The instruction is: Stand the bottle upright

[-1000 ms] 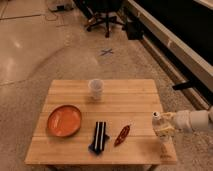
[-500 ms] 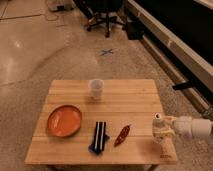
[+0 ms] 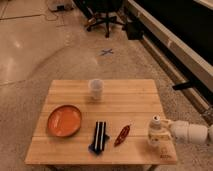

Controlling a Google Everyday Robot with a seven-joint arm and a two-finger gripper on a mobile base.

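Gripping the small whitish-clear plastic bottle (image 3: pixel 157 131), upright near the wooden tabletop's (image 3: pixel 130 100) right edge: white gripper (image 3: pixel 163 133) clenched around it.

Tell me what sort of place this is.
Likely an office or lab: speckled polished floor with a blue tape cross, black wheeled office chair. On the small wooden table, the gripper is at the small whitish plastic bottle.

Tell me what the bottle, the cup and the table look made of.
Bottle, at the gripper near the table's right front corner: whitish plastic, probably, with a pale label. Cup: translucent, likely plastic, the table showing through faintly. Table: light wood, visible plank lines, matte.
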